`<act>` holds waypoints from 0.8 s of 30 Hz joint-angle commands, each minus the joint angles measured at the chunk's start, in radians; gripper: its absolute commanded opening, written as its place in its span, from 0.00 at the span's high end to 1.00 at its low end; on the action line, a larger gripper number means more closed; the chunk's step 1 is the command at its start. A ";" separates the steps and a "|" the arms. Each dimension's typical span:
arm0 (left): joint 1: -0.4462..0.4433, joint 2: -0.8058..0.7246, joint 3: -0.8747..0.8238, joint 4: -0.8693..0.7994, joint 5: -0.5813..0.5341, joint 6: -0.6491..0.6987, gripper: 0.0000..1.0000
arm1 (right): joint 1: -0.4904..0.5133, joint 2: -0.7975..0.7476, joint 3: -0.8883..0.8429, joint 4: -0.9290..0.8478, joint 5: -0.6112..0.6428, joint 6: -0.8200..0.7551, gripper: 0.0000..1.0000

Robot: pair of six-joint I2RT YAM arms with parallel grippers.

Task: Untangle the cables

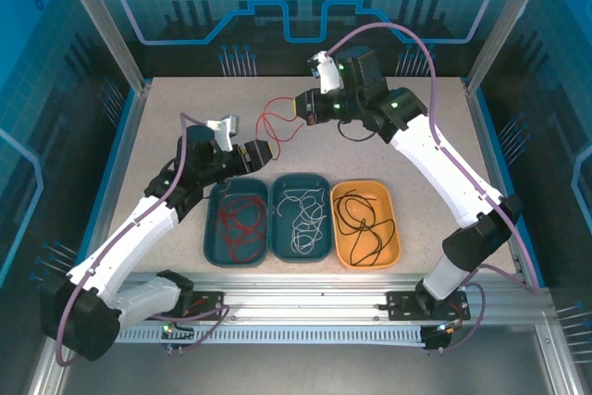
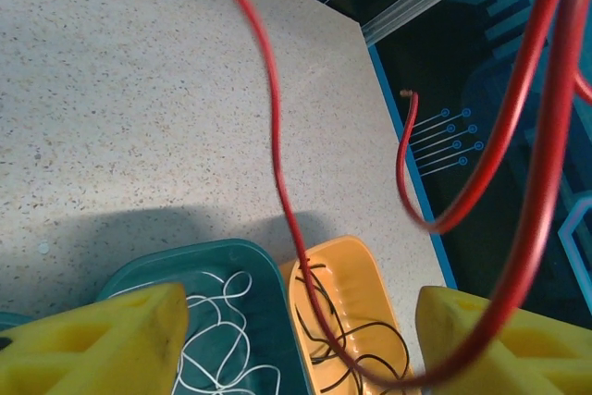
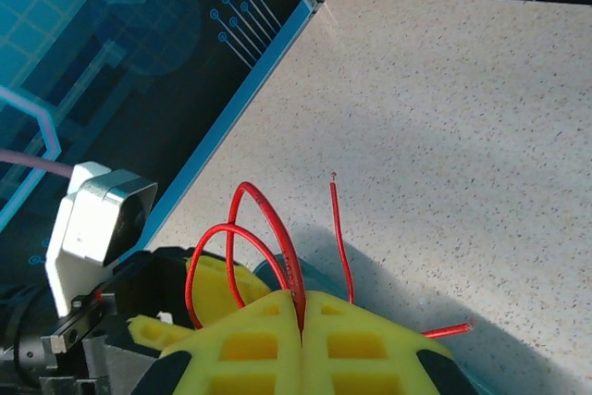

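Red cable (image 3: 247,189), thin loops, seemingly between right tool's (image 3: 302,321) ribbed yellow pads (image 3: 250,344).

Red cables (image 1: 242,221), white cables (image 1: 302,215), blk cables (image 1: 363,222); 2 teal trays (image 1: 209,228), 1 orange tray (image 1: 398,228), speckled beige table (image 1: 166,108).
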 commanded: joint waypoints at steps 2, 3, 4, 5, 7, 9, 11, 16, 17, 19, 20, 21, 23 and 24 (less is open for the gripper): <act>-0.012 -0.001 0.000 0.076 -0.001 -0.004 0.47 | 0.025 -0.040 -0.023 -0.006 -0.006 0.018 1.00; -0.013 -0.001 0.001 0.074 -0.006 -0.006 0.56 | 0.026 -0.042 -0.024 -0.006 -0.003 0.016 1.00; -0.012 -0.003 0.003 0.069 -0.011 -0.005 0.64 | 0.027 -0.043 -0.025 -0.009 0.006 0.015 1.00; -0.013 -0.006 0.007 0.055 -0.017 -0.004 0.73 | 0.028 -0.044 -0.027 -0.013 0.013 0.013 1.00; -0.013 -0.023 0.015 0.021 -0.034 -0.002 0.86 | 0.029 -0.048 -0.034 -0.019 0.038 0.009 1.00; -0.013 -0.048 0.027 -0.045 -0.069 -0.002 0.94 | 0.031 -0.057 -0.047 -0.026 0.073 0.002 1.00; -0.013 -0.079 0.038 -0.129 -0.114 -0.003 0.97 | 0.039 -0.066 -0.064 -0.040 0.118 -0.007 1.00; -0.015 -0.219 0.021 -0.302 -0.235 -0.027 1.00 | 0.071 -0.081 -0.121 -0.050 0.200 -0.014 1.00; -0.015 -0.249 0.013 -0.325 -0.244 -0.033 1.00 | 0.081 -0.078 -0.130 -0.050 0.204 -0.012 1.00; -0.015 -0.309 0.000 -0.356 -0.243 -0.045 1.00 | 0.107 -0.065 -0.144 -0.045 0.198 -0.006 1.00; -0.015 -0.333 -0.004 -0.375 -0.240 -0.055 0.99 | 0.124 -0.055 -0.152 -0.038 0.190 0.000 1.00; -0.016 -0.357 -0.007 -0.392 -0.234 -0.064 0.99 | 0.140 -0.044 -0.159 -0.030 0.181 0.006 1.00; -0.017 -0.392 -0.012 -0.439 -0.224 -0.086 0.99 | 0.179 -0.018 -0.173 -0.006 0.157 0.026 1.00; -0.016 -0.408 -0.012 -0.466 -0.213 -0.096 0.99 | 0.194 -0.007 -0.181 0.006 0.150 0.035 1.00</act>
